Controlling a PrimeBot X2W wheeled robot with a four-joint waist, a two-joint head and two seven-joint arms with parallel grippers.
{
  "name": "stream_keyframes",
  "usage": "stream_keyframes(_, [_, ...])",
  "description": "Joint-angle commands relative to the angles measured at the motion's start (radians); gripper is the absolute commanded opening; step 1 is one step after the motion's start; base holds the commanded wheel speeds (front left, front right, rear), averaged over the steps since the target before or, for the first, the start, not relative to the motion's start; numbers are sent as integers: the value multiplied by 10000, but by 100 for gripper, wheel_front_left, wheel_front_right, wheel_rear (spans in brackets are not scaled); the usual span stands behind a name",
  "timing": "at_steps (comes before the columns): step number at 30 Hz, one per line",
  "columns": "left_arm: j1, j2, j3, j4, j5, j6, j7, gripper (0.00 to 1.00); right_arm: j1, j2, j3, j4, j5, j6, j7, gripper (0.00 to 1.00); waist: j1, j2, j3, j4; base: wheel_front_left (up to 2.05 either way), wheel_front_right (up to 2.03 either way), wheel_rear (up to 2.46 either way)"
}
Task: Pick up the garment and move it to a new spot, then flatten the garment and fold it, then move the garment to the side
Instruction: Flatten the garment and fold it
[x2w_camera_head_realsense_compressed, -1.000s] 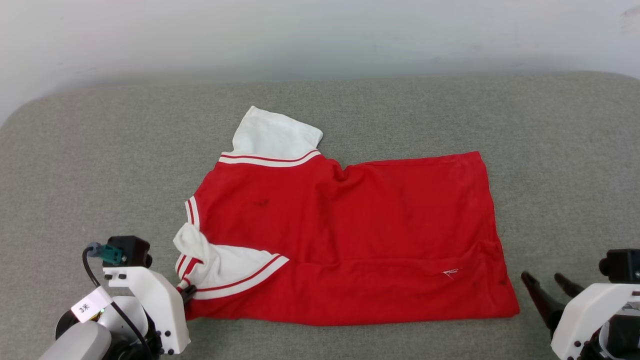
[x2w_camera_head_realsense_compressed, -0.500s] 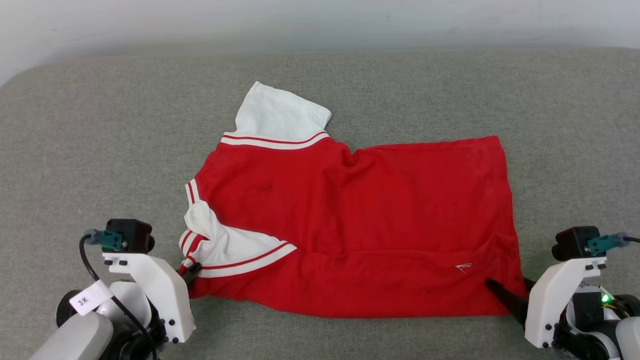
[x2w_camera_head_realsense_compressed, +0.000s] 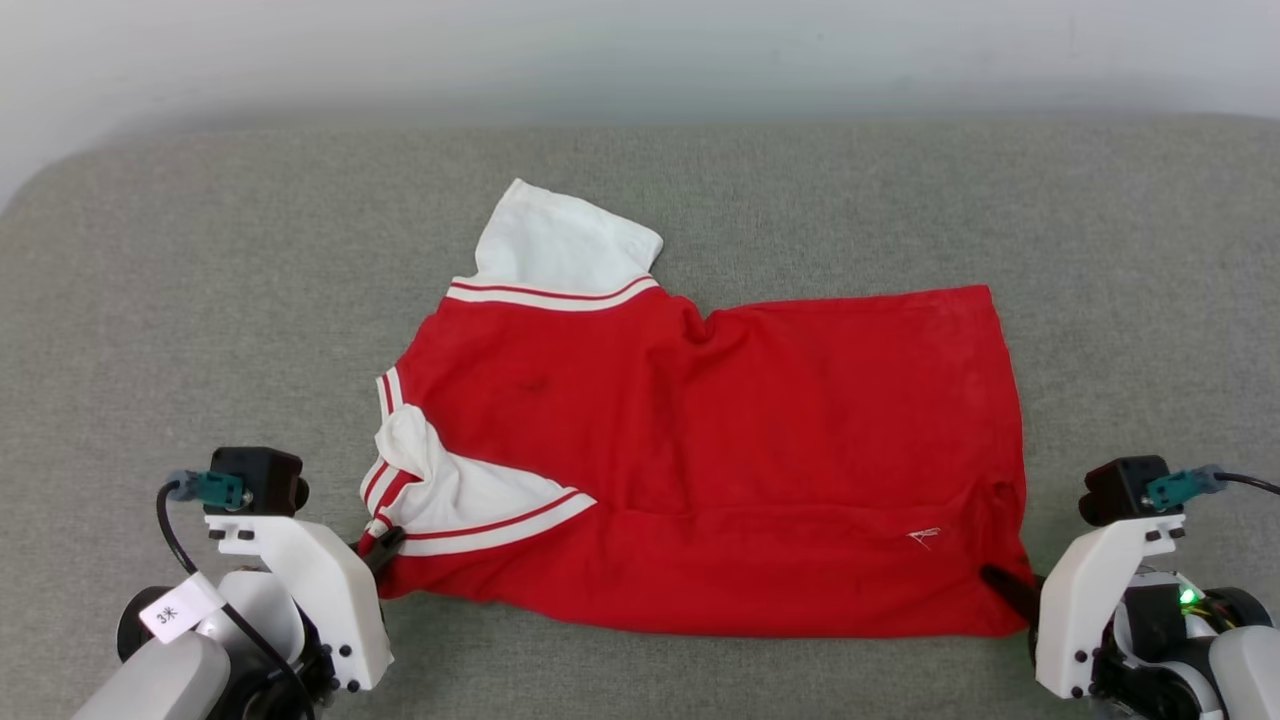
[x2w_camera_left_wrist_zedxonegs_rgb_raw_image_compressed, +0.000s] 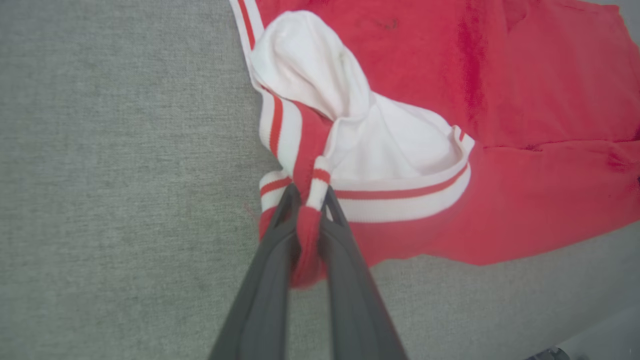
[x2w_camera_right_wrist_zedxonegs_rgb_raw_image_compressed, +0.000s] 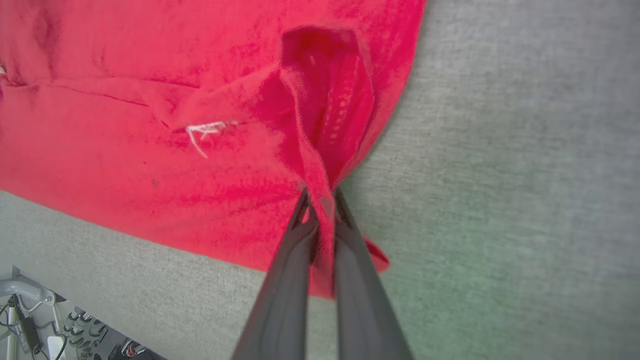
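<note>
The garment (x2w_camera_head_realsense_compressed: 720, 470), a red shirt with white sleeves and red-white striped trim, lies spread with its plain red face up on the grey cushion (x2w_camera_head_realsense_compressed: 200, 300). One white sleeve points away from me; the other is folded over near the lower left corner. My left gripper (x2w_camera_head_realsense_compressed: 385, 543) is shut on the striped trim at that corner; in the left wrist view the garment (x2w_camera_left_wrist_zedxonegs_rgb_raw_image_compressed: 400, 150) is bunched between the left gripper (x2w_camera_left_wrist_zedxonegs_rgb_raw_image_compressed: 310, 195) fingers. My right gripper (x2w_camera_head_realsense_compressed: 1000, 582) is shut on the lower right corner; in the right wrist view the garment (x2w_camera_right_wrist_zedxonegs_rgb_raw_image_compressed: 150, 125) hem is pinched in the right gripper (x2w_camera_right_wrist_zedxonegs_rgb_raw_image_compressed: 320, 195).
The grey cushion (x2w_camera_right_wrist_zedxonegs_rgb_raw_image_compressed: 525, 175) extends well past the shirt on every side, and a pale wall (x2w_camera_head_realsense_compressed: 640, 50) rises behind it. The cushion's near edge and some cabling below it (x2w_camera_right_wrist_zedxonegs_rgb_raw_image_compressed: 30, 320) show at the lower left of the right wrist view.
My right gripper came in from the right, open, to the shirt's lower right corner and shut on the hem. The head camera shifted a little. The left gripper kept its grip.
</note>
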Motion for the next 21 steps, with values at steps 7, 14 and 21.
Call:
stream_keyframes(7, [485,16,-106,-32,10,-48,-247,0,528,-208,-252,-452,42,-21,59,0,-1,0,-1041,159,0,0,0])
stream_keyframes(14, [1623,375,-1,-541,-200,441,-201,0,1766,-58,-677,-1142,-21,-19,317,0,-1,0,-1923,233,0,0,0])
stream_keyframes(21, [2875,326,196,-580,-807,721,-358,0,3026,494,-1226,-1572,-308,-21,506,0,-1,0,-2104,181,0,0,0])
